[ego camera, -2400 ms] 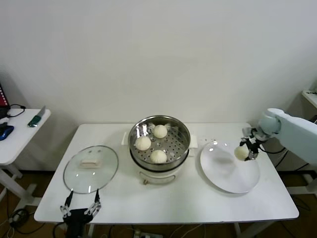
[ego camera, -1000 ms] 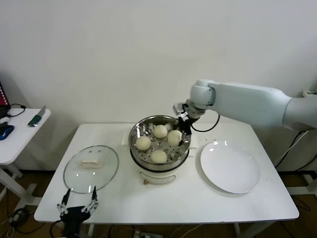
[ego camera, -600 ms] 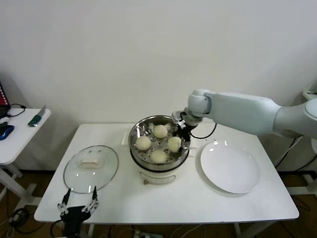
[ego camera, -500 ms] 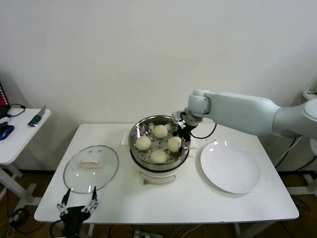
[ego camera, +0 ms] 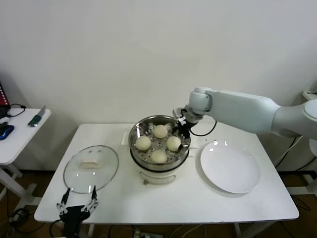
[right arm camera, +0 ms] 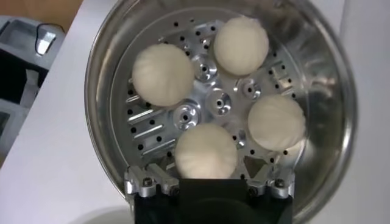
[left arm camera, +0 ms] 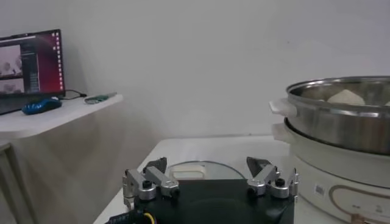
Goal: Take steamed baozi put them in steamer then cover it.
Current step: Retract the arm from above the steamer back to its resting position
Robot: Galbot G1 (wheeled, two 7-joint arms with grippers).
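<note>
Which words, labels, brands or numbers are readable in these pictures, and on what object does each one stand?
No text can be read anywhere.
Small label on the white pot base under the steamer: too small and blurred to read.
Monitor on the side table: windows show, but the writing is too blurred to read.
Baozi, cover, plate: no markings seen.

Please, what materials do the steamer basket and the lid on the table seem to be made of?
The steamer looks like polished stainless steel: shiny, mirror-like walls and a perforated bottom. The lid seems to be clear glass, since the table shows through it, with a thin metal-looking rim and a white handle, probably plastic.
</note>
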